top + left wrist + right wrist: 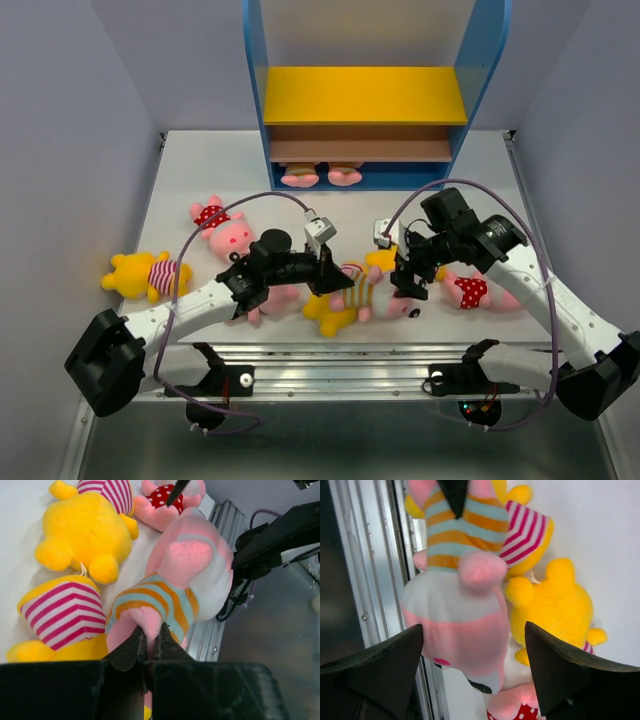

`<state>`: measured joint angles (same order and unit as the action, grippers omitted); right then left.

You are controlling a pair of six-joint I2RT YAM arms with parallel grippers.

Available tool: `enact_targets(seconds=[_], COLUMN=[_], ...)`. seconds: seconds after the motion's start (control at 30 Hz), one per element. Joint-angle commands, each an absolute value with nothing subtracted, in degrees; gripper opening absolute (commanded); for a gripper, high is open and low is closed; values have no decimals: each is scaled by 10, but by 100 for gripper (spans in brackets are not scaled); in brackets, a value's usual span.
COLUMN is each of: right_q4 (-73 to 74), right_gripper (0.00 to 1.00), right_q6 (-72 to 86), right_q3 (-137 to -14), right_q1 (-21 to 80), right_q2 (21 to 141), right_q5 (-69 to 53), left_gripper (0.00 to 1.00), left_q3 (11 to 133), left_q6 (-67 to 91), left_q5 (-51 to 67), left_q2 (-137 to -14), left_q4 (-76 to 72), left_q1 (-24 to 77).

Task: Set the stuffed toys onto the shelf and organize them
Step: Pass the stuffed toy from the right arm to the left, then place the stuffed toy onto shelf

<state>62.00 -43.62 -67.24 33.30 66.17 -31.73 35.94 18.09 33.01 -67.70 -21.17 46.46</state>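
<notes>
Left pincer [148,647] is clamped down to a narrow gap on the striped pig [185,575], pinching pink plush at the leg end just below the shirt hem. Solid grip in the left wrist view.

Right pincer [474,630] is wide open. Its fingers [395,665] sit either side of the pig's head with a gap on both sides, so it holds nothing.

The striped pig [385,300] is above the near-centre of the tabletop [180,180], stretched between the two pincers along the metal rail [340,360]. Its head points toward the right arm. It's lifted off the tabletop.

Two bears are below it: bear A [85,530] is toward the far side, and bear B [60,610] in a red-striped shirt is next to the left pincer.

Other toys seen from the top:
- bear C [150,275] at far left, well apart
- dotted pig [222,228] left of centre
- another dotted pig [470,290] under the right arm
- a pink toy [265,300] partly hidden under the left arm

The shelf [258,80] stands at the far edge, centred. Two pink toys [322,176] are on its bottom tier, side by side and mostly hidden under the brown board.
</notes>
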Motion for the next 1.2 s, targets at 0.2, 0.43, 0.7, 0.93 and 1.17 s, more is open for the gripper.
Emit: enact_targets(seconds=[0.2, 0.43, 0.7, 0.93, 1.17], right_q4=[422, 235, 117, 48, 25], right_gripper=[100, 100, 100, 100, 100], right_q6=[-289, -127, -20, 33, 54], right_q3=[-704, -625, -547, -476, -443], right_q1=[226, 180, 88, 35, 3], right_q2=[590, 564, 548, 540, 538], right_q5=[-235, -37, -42, -42, -63], left_gripper=[0, 0, 0, 0, 0], left_q3=[296, 289, 306, 326, 366], left_q6=[343, 440, 561, 627, 699], left_q5=[233, 134, 63, -68, -163], left_q2=[-545, -518, -577, -653, -754], left_q4=[-330, -335, -372, -394, -391], left_q1=[428, 414, 414, 453, 498])
